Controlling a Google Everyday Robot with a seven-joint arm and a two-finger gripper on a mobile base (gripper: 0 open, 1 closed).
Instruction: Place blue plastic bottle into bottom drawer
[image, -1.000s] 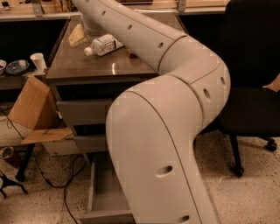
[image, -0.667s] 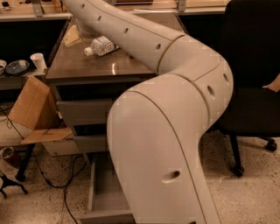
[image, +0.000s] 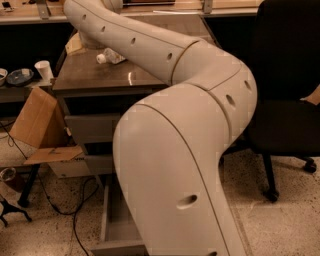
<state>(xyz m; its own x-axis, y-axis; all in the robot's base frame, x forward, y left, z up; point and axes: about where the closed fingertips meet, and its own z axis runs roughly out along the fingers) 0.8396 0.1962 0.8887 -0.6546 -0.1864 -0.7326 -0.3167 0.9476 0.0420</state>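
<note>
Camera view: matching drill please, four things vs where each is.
1 blue plastic bottle
2 bottom drawer
3 white paper cup
4 black office chair

A pulled open, near the floor
B right of the cabinet
C lying on the cabinet top
D standing left of the cabinet

Pairs: 1-C, 2-A, 3-D, 4-B. Gripper partly in view; the arm reaches over the cabinet.

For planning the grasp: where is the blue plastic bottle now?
The blue plastic bottle lies on the cabinet top, upper left in the camera view, just below the arm; the gripper is partly in view.
</note>
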